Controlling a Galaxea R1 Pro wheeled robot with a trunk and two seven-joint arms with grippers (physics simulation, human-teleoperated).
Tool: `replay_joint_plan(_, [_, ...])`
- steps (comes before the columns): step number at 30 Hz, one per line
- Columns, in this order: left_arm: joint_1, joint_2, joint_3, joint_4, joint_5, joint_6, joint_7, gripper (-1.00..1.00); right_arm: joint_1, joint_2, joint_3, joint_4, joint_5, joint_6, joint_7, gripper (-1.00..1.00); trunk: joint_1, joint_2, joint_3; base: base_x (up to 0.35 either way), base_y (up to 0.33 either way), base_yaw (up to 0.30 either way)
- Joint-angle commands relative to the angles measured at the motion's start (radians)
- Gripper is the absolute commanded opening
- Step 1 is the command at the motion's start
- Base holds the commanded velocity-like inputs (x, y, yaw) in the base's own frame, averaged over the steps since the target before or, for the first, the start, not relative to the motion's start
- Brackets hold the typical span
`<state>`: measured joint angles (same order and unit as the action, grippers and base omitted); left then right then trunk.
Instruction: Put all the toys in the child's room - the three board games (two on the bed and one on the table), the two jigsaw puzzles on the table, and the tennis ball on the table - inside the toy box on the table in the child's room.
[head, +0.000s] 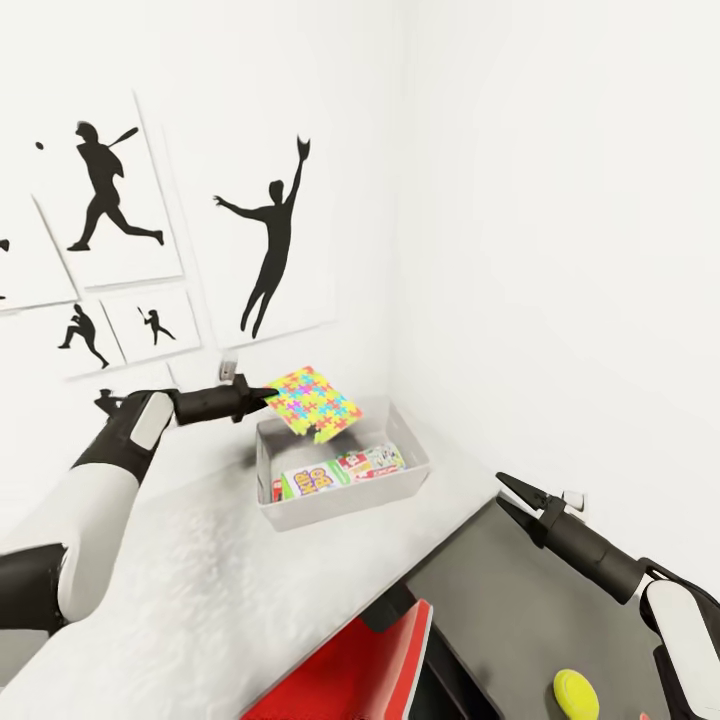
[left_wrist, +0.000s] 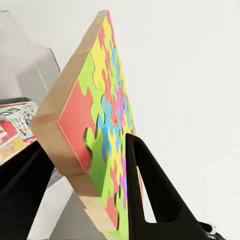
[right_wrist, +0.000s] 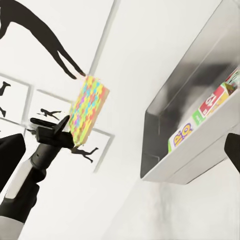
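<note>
My left gripper (head: 266, 396) is shut on a jigsaw puzzle (head: 312, 403), a flat box covered in multicolour interlocking pieces. It holds the box tilted in the air just above the back left rim of the toy box (head: 335, 510). The left wrist view shows the puzzle (left_wrist: 100, 120) clamped between the two black fingers (left_wrist: 152, 195). Three board games lie inside the bin, among them the "SKIP BO" box (head: 314, 479) and a red-and-white one (head: 373, 461). The tennis ball (head: 576, 694) rests on the dark grey table section. My right gripper (head: 512, 498) hangs open and empty over that section, apart from the ball.
The toy box stands on the pale desktop (head: 190, 600) near the room's corner, close to both white walls. Baseball-player silhouette pictures (head: 110, 190) hang behind it. A red object (head: 375, 665) sits low at the desk's front edge. The right wrist view shows the bin's wall (right_wrist: 172, 100) and the puzzle (right_wrist: 89, 112).
</note>
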<state>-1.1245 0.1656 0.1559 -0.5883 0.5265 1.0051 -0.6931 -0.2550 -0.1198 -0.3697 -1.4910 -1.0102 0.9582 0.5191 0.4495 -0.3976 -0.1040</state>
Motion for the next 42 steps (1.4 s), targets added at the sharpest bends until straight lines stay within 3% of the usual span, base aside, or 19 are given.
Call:
replay_joint_plan(1, [-0.002, -0.013, 0.019, 0.006, -0.002, -0.01, 0.03, -1.0, -0.001, 0.0, -0.002, 0.0, 0.004, 0.005, 0.005, 1.0, 0.001, -0.002, -0.004, 0.0, 0.0, 0.0])
replay_joint_plan(5, [-0.002, -0.04, 0.075, 0.036, -0.001, -0.068, 0.126, -1.0, -0.001, -0.001, -0.004, -0.001, 0.004, 0.005, 0.007, 1.0, 0.001, -0.002, -0.01, 0.0, 0.0, 0.0])
replay_joint_plan(9, [-0.001, -0.053, 0.091, 0.053, 0.0, -0.084, 0.152, -1.0, -0.001, -0.001, -0.004, -0.002, 0.004, 0.005, 0.007, 1.0, 0.001, -0.002, -0.017, 0.0, 0.0, 0.0])
replay_joint_plan(26, [-0.002, -0.066, 0.096, 0.054, -0.003, -0.089, 0.159, -1.0, -0.001, 0.0, -0.004, -0.014, 0.005, 0.005, 0.005, 1.0, 0.001, -0.002, -0.045, 0.0, 0.0, 0.0])
replay_joint_plan(30, [-0.002, -0.068, 0.115, 0.053, -0.003, -0.089, 0.159, -1.0, -0.001, 0.005, -0.003, -0.015, 0.004, 0.005, 0.002, 1.0, 0.001, -0.002, -0.052, 0.0, 0.0, 0.0])
replay_joint_plan(42, [-0.002, -0.119, 0.125, 0.052, -0.003, -0.089, 0.161, -1.0, -0.001, -0.001, -0.005, -0.013, 0.005, 0.006, 0.006, 1.0, 0.001, -0.002, -0.071, 0.0, 0.0, 0.0])
